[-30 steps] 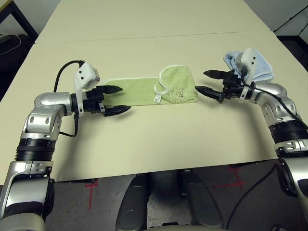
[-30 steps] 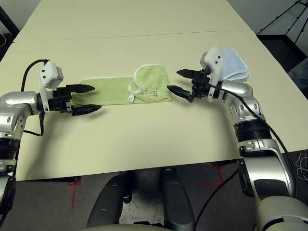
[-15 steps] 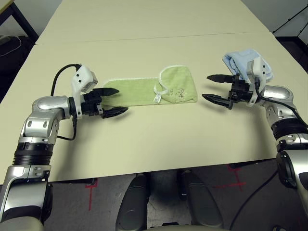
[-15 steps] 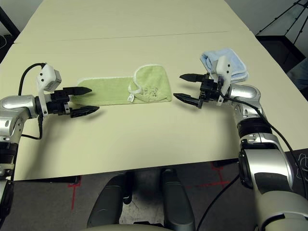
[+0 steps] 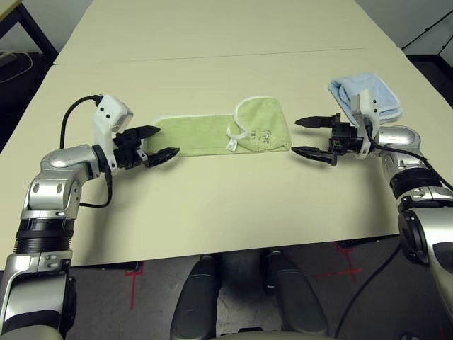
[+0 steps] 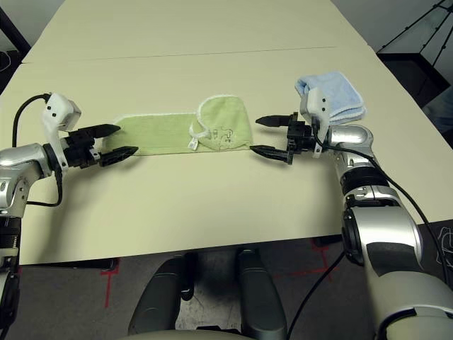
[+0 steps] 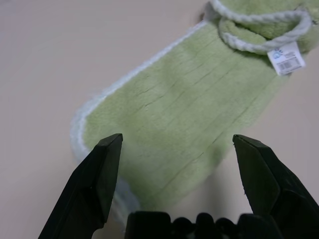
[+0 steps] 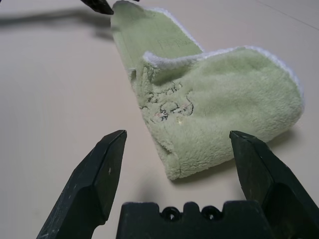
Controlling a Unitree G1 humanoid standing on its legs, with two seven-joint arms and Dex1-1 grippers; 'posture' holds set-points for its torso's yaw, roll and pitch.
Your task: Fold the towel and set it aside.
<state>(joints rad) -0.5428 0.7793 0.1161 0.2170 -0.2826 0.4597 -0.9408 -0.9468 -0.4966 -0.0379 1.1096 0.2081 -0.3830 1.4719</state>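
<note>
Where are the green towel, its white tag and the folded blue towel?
green towel (image 5: 195, 134): left eye view, on the flat left half.
white tag (image 7: 286, 57): left wrist view, on the printed label.
folded blue towel (image 5: 374, 89): left eye view, on its top layer.

Silver jointed forearms, black ribbed wrist bands, white camera housings, black cables, black two-fingered left tool (image 5: 151, 145), right tool (image 5: 312, 137)

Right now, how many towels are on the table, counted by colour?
Light green towel: 1
Light blue towel: 1
Total: 2
</note>
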